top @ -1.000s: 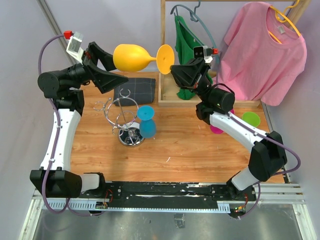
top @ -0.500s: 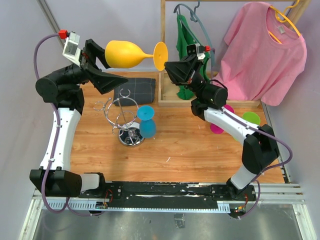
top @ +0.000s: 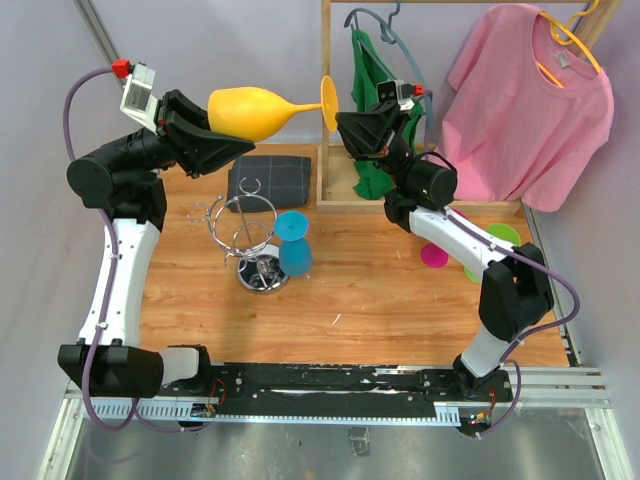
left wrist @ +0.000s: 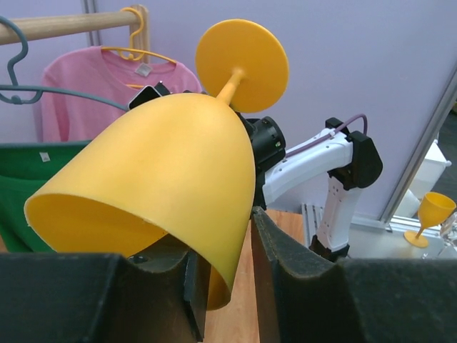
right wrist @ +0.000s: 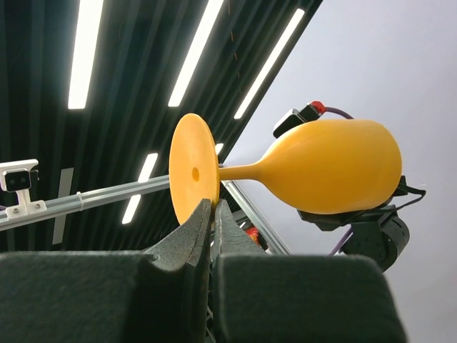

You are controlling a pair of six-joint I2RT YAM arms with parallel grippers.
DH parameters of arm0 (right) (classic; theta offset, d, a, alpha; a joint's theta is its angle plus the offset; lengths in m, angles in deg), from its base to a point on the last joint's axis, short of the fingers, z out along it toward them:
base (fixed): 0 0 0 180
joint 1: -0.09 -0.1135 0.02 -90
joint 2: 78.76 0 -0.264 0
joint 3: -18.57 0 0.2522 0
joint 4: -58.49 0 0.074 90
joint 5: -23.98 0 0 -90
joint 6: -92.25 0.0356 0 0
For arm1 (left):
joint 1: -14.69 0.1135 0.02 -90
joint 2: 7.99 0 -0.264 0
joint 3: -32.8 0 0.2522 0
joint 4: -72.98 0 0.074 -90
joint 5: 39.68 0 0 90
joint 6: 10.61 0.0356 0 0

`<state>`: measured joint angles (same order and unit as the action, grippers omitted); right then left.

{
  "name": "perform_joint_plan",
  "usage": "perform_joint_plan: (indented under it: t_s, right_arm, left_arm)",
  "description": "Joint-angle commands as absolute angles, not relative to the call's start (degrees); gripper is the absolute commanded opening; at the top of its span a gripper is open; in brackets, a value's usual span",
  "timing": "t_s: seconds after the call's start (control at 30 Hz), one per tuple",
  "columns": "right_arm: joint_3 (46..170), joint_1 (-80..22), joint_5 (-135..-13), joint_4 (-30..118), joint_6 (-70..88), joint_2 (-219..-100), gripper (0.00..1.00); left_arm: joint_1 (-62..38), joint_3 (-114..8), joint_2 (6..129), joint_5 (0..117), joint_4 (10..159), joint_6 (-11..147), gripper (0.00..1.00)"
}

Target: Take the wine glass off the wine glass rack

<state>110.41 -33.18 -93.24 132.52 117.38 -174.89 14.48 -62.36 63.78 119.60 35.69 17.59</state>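
A yellow wine glass [top: 255, 110] lies level in the air above the table's back edge, clear of the wine glass rack [top: 245, 235]. My right gripper [top: 338, 125] is shut on the rim of its round foot [right wrist: 191, 179]. My left gripper [top: 232, 142] is still closing on the wall of the bowl [left wrist: 164, 186]. One finger is inside the mouth and the other finger [left wrist: 285, 264] is outside, not yet against it. A blue glass [top: 292, 243] hangs upside down on the silver wire rack.
A folded dark cloth [top: 270, 180] lies behind the wire rack. The wooden clothes rack [top: 326, 110] at the back holds a green shirt [top: 375, 90] and a pink shirt [top: 525, 100]. Pink [top: 433, 256] and green [top: 500, 238] glass feet show under the right arm.
My left gripper's jaws went from wide open to mostly closed, still closing on the bowl. The glass shifted a little left and levelled out, still held at the foot by the right gripper.
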Motion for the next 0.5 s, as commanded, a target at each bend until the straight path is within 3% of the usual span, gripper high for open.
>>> perform_joint_plan:
  t_s: [0.0,0.1,0.3,0.33,0.47]
  right_arm:
    - [109.8,-31.1,-93.4,135.6,118.1,-175.4,0.01]
    - [109.9,-30.7,-93.6,135.6,118.6,-176.3,0.01]
    - [111.4,-30.5,-94.1,135.5,120.2,-179.6,0.01]
    - [112.0,-30.4,-94.6,135.5,120.3,-180.3,0.07]
    - [112.3,-29.5,-95.3,135.4,118.9,-180.8,0.40]
  left_arm:
    - [14.1,-64.3,61.5,119.4,36.5,17.8,0.30]
    - [14.1,-64.3,61.0,119.4,37.4,17.9,0.25]
    - [14.1,-64.4,60.1,119.5,38.9,17.7,0.05]
    - [14.1,-64.4,59.9,119.6,39.1,17.6,0.01]
    - [14.1,-65.6,59.4,120.0,41.2,18.3,0.00]
